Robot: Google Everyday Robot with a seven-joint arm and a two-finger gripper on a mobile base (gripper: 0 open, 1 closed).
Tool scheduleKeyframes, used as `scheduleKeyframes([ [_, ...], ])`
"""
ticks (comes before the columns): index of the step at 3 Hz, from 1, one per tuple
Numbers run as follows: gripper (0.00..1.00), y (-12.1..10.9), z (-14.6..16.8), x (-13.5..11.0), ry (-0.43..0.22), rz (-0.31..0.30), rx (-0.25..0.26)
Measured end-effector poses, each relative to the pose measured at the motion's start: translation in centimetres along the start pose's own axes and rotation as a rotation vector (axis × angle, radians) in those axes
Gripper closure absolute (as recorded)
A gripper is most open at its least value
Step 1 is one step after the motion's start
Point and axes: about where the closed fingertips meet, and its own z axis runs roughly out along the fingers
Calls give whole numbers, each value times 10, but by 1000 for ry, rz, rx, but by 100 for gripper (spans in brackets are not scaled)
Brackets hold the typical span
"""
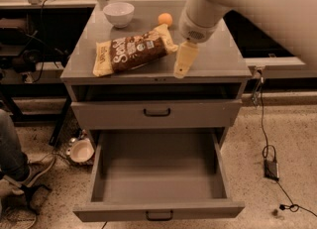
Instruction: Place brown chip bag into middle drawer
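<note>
The brown chip bag (130,51), dark brown with pale yellow ends and white lettering, lies flat on the grey cabinet top (218,59). My gripper (181,65) hangs on the white arm just right of the bag, over the cabinet top near its front edge, apart from the bag. The middle drawer (158,169) is pulled wide open below and holds nothing that I can see. The shallower handled drawer (156,113) above it is shut.
A white bowl (119,14) and a small orange ball (165,19) stand at the back of the cabinet top. A cable and power brick (271,168) lie on the floor at right. A person's leg and shoe (20,166) and a bowl on the floor (81,150) are at left.
</note>
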Motion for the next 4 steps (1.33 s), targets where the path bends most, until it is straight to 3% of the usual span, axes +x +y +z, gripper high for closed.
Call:
scheduleKeyframes([
  [1, 0, -21, 23, -27, -8, -61, 45],
  [2, 0, -31, 54, -59, -12, -132, 32],
  [3, 0, -32, 68, -77, -28, -167, 12],
  [4, 26, -24, 79, -96, -70, -214, -24],
])
